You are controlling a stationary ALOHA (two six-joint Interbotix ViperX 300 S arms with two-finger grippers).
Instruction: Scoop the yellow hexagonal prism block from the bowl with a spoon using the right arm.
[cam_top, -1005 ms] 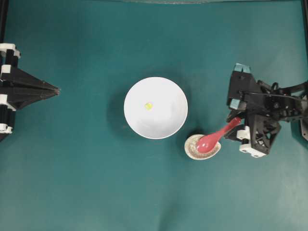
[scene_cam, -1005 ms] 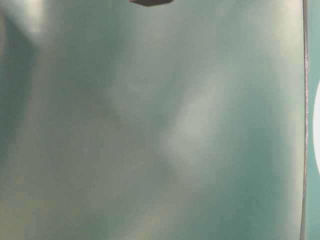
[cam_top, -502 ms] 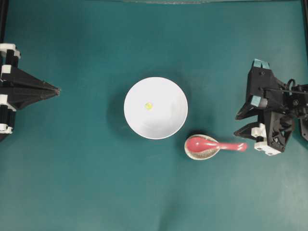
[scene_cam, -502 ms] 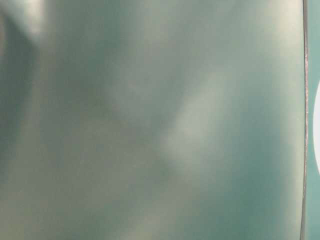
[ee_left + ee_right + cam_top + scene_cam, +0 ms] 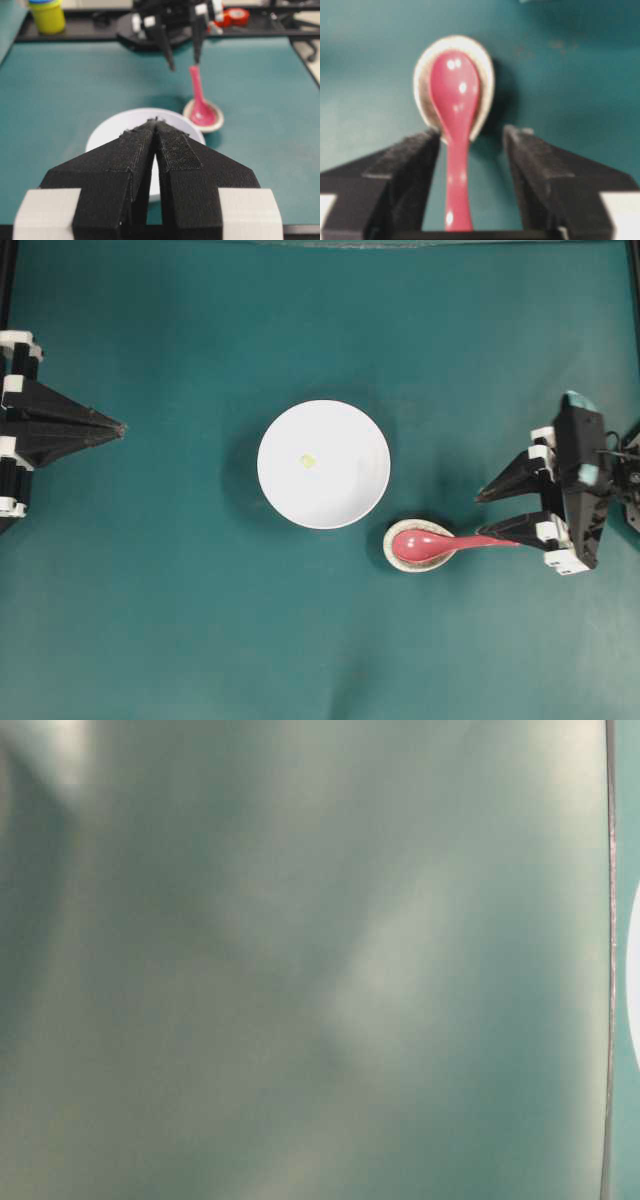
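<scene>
Bowl (image 5: 323, 464) was plain white. Block (image 5: 309, 460) pale yellow. Spoon (image 5: 430, 544) shiny pink-red. Small dish (image 5: 397, 558) beige, speckled. Table (image 5: 180, 620) dark teal.

The right gripper (image 5: 496, 514) stands wide open, and the spoon (image 5: 440, 543) handle lies between its fingers, close against one — free room on the other side. The small speckled dish (image 5: 419, 546) under the scoop sits just beside the bowl (image 5: 323, 464), a narrow gap between them. Open green mat (image 5: 200, 640) surrounds the bowl elsewhere — the left gripper (image 5: 118, 427) waits well apart.
</scene>
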